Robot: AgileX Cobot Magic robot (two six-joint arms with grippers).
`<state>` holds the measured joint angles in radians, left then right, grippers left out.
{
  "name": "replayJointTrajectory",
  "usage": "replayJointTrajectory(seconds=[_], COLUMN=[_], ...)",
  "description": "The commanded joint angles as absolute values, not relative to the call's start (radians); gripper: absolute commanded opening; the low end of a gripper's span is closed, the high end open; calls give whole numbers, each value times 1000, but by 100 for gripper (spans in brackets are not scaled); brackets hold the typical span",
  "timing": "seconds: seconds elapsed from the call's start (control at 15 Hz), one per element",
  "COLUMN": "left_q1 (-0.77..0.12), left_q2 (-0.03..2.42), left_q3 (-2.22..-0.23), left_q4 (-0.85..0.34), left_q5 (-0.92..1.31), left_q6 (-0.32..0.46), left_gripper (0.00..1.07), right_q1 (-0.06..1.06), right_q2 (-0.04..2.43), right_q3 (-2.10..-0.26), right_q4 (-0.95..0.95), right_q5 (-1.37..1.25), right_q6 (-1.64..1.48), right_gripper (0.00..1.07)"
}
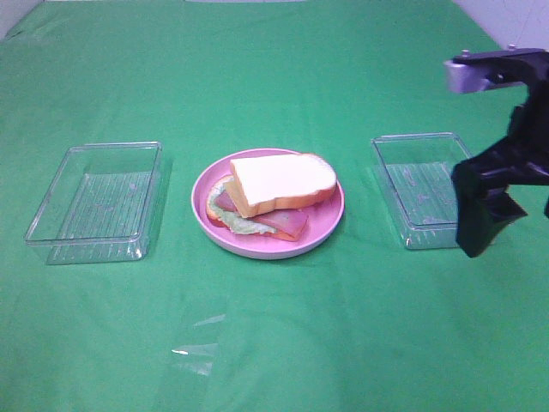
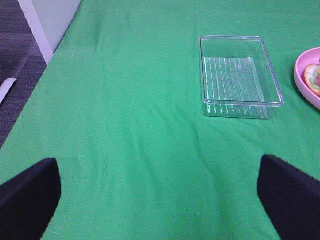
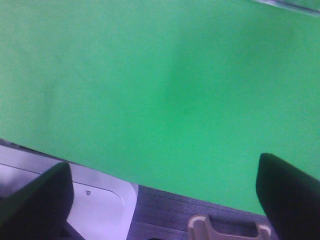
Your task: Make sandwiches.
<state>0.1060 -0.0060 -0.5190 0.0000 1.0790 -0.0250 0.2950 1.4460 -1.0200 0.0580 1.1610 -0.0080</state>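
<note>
Toward the worktop's (image 1: 274, 360) near edge, bare green cloth. Mid-worktop: sandwich (image 1: 273, 196) stacked on pink plate (image 1: 330, 225), top bread slice (image 1: 280, 181) skewed over bacon (image 1: 283, 221) and lettuce (image 1: 232, 221). Clear trays either side, left tray (image 1: 94, 202) and right tray (image 1: 420, 187), both empty. Right claw (image 1: 485, 219) raised by the right edge, jaws wide, holding nothing; left claw (image 2: 160, 200) likewise. Judgement: assembly looks complete; next, perhaps straighten the top slice.

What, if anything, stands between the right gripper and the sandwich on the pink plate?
The right gripper hangs open at the table's right edge. One clear tray lies on the cloth between it and the sandwich on the pink plate; it is low and looks empty.
</note>
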Motion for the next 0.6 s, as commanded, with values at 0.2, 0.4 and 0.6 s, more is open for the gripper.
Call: replayJointTrajectory(seconds=[0.2, 0.4, 0.6], left_q1=[109, 109, 109], left_q2=[-20, -20, -20], left_q3=[-517, -517, -517], left_q4=[0, 0, 0], left_q5=[1074, 1074, 1074], left_q6=[-23, -23, -23], left_gripper=[100, 100, 100], right_q1=[113, -33, -92], right_q2=[1227, 1003, 759], right_q3=[-794, -604, -474], right_q4=[47, 43, 41], right_q5=[1033, 957, 896], right_q6=[0, 0, 0], right_gripper=[96, 96, 96])
